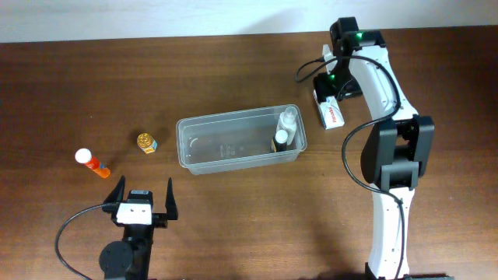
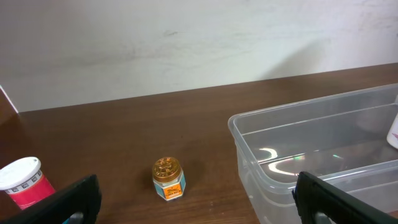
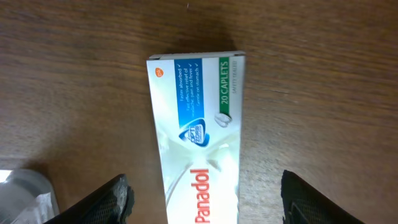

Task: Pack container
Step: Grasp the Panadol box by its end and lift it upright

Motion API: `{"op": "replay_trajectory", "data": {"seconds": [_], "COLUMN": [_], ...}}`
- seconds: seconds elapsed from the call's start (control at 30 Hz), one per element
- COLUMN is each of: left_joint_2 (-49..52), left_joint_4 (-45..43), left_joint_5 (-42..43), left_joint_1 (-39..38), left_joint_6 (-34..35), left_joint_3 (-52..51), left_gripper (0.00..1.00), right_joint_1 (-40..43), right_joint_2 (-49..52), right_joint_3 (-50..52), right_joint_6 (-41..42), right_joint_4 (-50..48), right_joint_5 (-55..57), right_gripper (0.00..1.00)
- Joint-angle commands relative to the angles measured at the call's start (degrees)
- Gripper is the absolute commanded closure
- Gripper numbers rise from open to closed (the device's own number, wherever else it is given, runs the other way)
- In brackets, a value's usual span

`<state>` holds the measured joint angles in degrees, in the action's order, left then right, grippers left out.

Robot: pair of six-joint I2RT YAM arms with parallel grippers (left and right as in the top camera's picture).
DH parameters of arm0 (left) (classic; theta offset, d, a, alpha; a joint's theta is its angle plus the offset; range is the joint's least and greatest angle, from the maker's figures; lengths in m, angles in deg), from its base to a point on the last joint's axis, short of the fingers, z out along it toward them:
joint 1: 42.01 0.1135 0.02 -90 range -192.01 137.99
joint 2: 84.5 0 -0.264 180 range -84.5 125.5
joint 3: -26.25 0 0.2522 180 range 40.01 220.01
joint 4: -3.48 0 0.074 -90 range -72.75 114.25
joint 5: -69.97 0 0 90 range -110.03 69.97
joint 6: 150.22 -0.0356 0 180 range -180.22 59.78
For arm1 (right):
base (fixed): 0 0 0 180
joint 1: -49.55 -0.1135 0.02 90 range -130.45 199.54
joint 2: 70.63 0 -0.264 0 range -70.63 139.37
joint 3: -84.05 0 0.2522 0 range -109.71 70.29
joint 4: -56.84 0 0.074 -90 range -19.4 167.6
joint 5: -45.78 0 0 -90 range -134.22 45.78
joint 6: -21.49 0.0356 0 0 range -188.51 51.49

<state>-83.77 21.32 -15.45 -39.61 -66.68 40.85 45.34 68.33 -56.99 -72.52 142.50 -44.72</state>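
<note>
the container (image 1: 233,117) stands between left gripper (image 1: 144,194) and right gripper (image 3: 208,202). the box (image 3: 196,124) just beside it looks light and stiff; i would take its long sides. right jaws are apart over the box, left jaws apart too

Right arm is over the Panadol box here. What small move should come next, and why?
Probably lower the right hand straight down and close it on the white cardboard Panadol box. In the wrist view its open fingers straddle the box, which lies flat on the brown wooden table, outside the clear plastic rectangular container.
</note>
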Motion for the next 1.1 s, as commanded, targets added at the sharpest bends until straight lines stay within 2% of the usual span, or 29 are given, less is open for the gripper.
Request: {"op": "replay_trajectory", "data": {"seconds": [0.0, 0.43, 0.63, 0.73, 1.07], "left_joint_2": [-0.4, -0.4, -0.4, -0.4, -0.4], "left_joint_4": [0.1, 0.1, 0.1, 0.1, 0.0], "left_joint_5": [0.6, 0.6, 0.6, 0.6, 0.6], "left_joint_1": [0.4, 0.4, 0.4, 0.4, 0.4], "left_joint_6": [-0.5, -0.5, -0.5, -0.5, -0.5], "left_joint_3": [-0.3, -0.3, -0.3, -0.3, -0.3], "left_gripper": [0.01, 0.01, 0.01, 0.01, 0.01], "right_joint_1": [0.1, 0.1, 0.1, 0.1, 0.1], "right_joint_2": [1.2, 1.3, 1.3, 1.3, 1.2], "right_joint_3": [1.9, 8.7, 10.9, 11.6, 11.4], "right_joint_6": [-0.7, -0.7, -0.7, -0.7, -0.7], "right_joint_4": [-0.9, -5.2, -6.9, -7.4, -7.4], "right_joint_5": [-1.0, -1.9, -1.9, -1.9, -1.9], "right_gripper": [0.30, 0.32, 0.43, 0.51, 0.55]}}
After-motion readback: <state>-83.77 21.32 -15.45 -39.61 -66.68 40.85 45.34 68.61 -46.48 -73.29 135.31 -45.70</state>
